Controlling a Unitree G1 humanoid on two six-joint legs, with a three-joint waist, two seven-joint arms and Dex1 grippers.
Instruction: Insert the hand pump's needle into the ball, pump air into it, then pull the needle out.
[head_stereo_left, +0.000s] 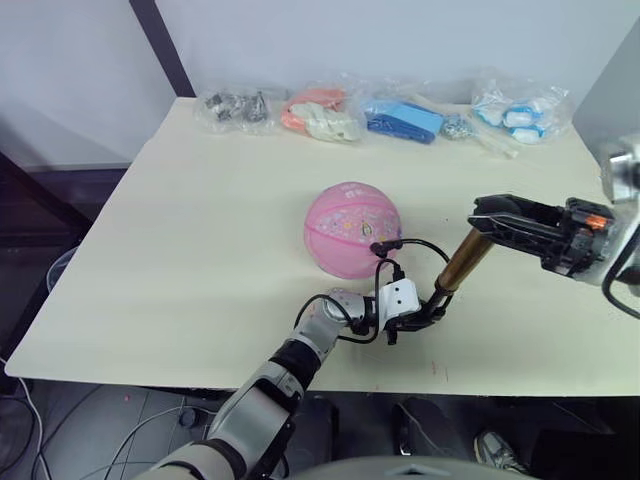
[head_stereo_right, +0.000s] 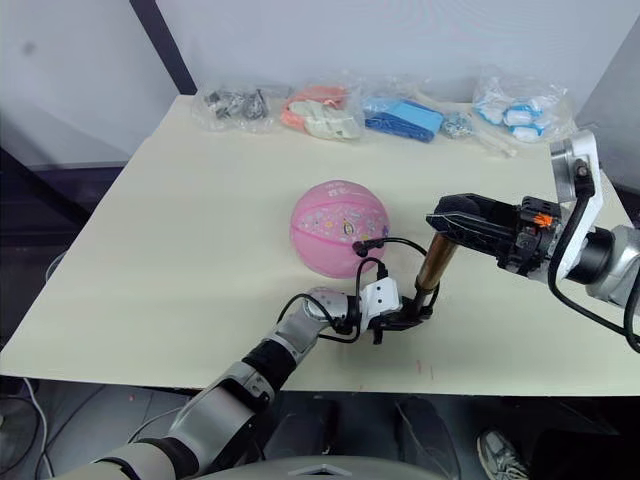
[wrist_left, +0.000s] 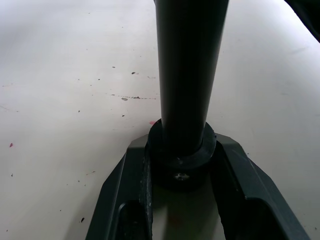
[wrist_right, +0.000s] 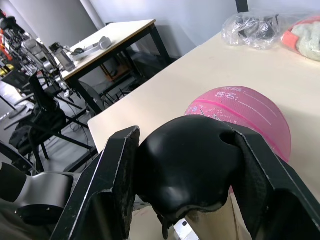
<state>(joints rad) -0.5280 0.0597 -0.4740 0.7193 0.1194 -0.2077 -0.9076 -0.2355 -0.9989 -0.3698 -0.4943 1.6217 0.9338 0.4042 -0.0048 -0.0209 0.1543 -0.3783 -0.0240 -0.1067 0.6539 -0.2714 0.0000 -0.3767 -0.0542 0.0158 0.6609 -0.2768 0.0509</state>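
Observation:
The pink ball (head_stereo_left: 352, 228) rests mid-table. Just in front of it and to its right, the hand pump (head_stereo_left: 463, 260) stands tilted, its bronze tube leaning right. My left gripper (head_stereo_left: 428, 318) is shut on the pump's black bottom cap (wrist_left: 181, 155), low by the table. Shut on the black handle (wrist_right: 187, 160) at the pump's top is my right gripper (head_stereo_left: 492, 216). The thin black hose (head_stereo_left: 425, 246) loops from the pump's base to a black fitting (head_stereo_left: 380, 247) pressed against the ball's near right side. The needle's pin is hidden there.
Several clear bags of parts line the table's far edge: grey (head_stereo_left: 235, 108), orange and white (head_stereo_left: 320, 112), blue (head_stereo_left: 405, 118), blue and white (head_stereo_left: 520, 110). The table's front edge (head_stereo_left: 200, 378) runs just below my left gripper. Another table (wrist_right: 107, 37) stands beyond.

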